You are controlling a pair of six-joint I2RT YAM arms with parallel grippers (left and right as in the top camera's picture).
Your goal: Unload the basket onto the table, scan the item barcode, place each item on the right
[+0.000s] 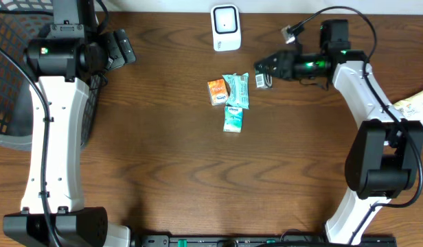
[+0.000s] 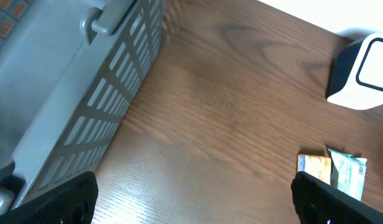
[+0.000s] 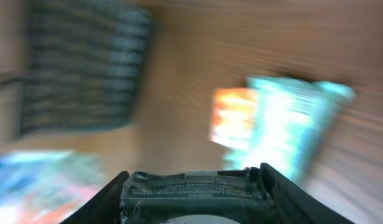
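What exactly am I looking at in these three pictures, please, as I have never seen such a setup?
These are two white robot arms at a wooden table. One picture looks down from above; the other two come from cameras on each arm's wrist. The left claw hangs open and empty near a dark mesh basket. The right claw grips a small dark packet; its picture is blurred. On the table lie an orange packet and two teal packets. The white box at the far edge is probably the barcode scanner.
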